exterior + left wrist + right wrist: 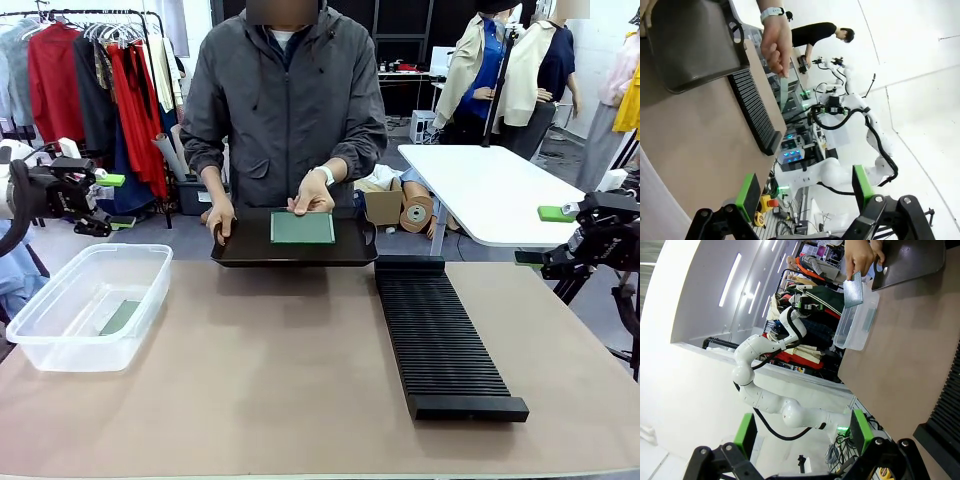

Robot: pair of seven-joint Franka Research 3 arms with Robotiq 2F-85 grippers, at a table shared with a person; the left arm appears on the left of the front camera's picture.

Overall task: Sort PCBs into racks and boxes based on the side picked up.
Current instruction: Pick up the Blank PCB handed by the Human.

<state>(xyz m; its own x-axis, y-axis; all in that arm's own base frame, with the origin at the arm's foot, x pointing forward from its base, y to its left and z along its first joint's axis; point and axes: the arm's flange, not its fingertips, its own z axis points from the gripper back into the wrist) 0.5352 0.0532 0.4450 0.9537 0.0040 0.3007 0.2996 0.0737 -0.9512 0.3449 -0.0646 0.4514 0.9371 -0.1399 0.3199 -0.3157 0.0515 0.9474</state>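
Figure. Robotics laboratory in a large white-walled hall.
A brown tabletop [280, 380] stands between two white robot arms, the left arm [752, 352] and the right arm [855, 102]; an emergency-stop button [766, 203] and lit control boxes [790, 152] sit by its edge. Beyond it are a clothes rail [90, 60] hung with garments, a white side table [490, 190], a cardboard box [383, 207], and ceiling strip lights [730, 280].

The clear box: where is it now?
In the front view the box stands at the table's left edge, far left of the rack, with one PCB flat inside.
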